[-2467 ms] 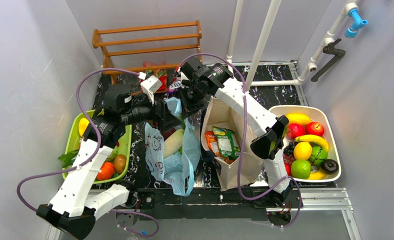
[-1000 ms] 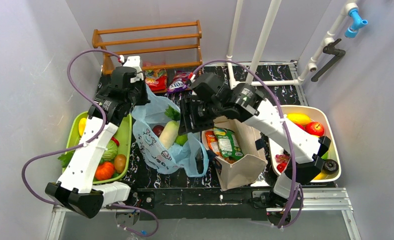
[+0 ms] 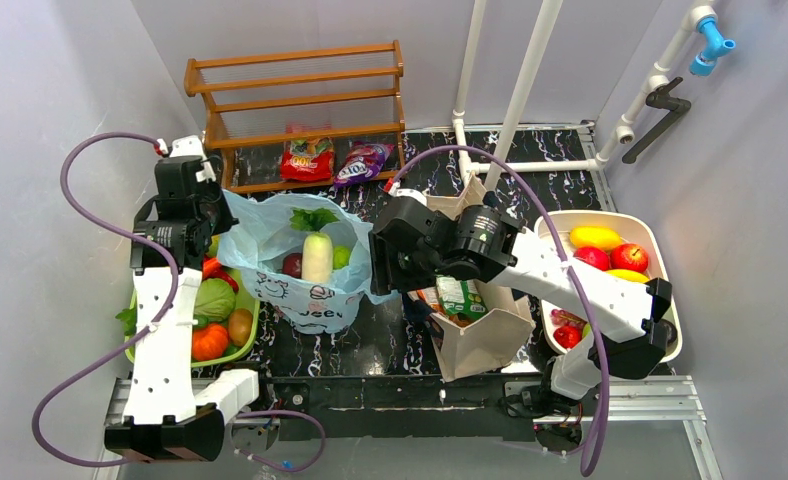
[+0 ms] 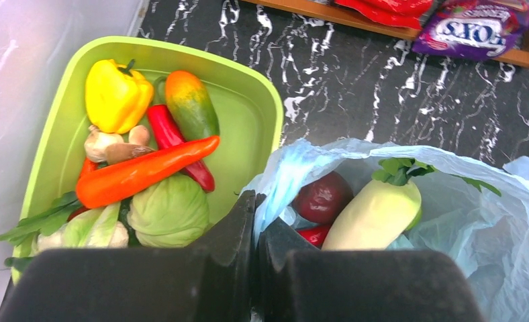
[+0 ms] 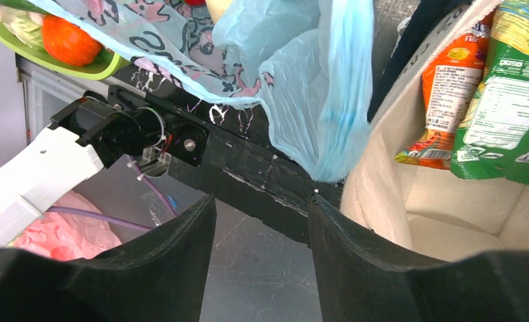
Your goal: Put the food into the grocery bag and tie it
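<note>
The light-blue grocery bag (image 3: 305, 295) stands stretched open between my arms. Inside lie a white radish (image 3: 317, 258), a dark red apple (image 4: 323, 196), a green fruit (image 3: 342, 257) and a red pepper (image 4: 313, 235). My left gripper (image 4: 256, 198) is shut on the bag's left rim, over the green tub. My right gripper (image 5: 262, 198) is open and holds nothing; the bag's right handle (image 5: 325, 100) hangs just ahead of its fingers. Orange (image 5: 450, 94) and green (image 5: 517, 100) snack packets stand in the beige tote (image 3: 490, 335).
A green tub (image 4: 181, 50) of vegetables sits at the left, and a white tub (image 3: 673, 300) of fruit at the right. At the back stands a wooden rack (image 3: 295, 80) with red (image 3: 308, 160) and purple (image 3: 362, 162) packets. White pipes (image 3: 520, 90) rise behind.
My left gripper has pulled the bag's rim leftward, spreading its mouth wide. My right arm has swung toward the near side, beside the bag's right handle.
</note>
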Controlling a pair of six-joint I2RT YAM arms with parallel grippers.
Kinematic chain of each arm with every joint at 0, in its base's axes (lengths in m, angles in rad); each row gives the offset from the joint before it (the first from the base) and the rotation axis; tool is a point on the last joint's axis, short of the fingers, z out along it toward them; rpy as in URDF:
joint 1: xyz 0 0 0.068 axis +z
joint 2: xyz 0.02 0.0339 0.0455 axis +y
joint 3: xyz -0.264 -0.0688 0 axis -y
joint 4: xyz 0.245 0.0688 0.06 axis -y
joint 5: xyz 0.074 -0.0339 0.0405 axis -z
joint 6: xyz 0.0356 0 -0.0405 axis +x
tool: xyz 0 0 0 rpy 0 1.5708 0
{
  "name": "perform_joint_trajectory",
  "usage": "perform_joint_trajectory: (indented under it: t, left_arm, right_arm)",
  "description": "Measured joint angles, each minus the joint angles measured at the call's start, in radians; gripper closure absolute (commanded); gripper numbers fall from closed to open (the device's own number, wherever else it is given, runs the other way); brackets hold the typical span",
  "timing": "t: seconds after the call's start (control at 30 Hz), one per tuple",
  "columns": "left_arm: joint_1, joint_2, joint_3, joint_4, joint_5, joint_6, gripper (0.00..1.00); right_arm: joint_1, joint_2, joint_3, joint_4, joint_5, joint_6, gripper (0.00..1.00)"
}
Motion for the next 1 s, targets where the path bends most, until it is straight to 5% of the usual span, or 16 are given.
perform_joint_trajectory:
  t: [0.5,1.0]
  left_arm:
    - [0.079,-0.004,0.0,-0.008,0.0,0.026,1.0]
    - [0.088,-0.01,-0.001,-0.007,0.041,0.021,1.0]
  right_arm:
    - [-0.013,0.025,0.043,-0.067,0.072,-0.002,0.4]
    - [-0.169,0.07,0.122,-0.076,0.075,-0.082,0.47]
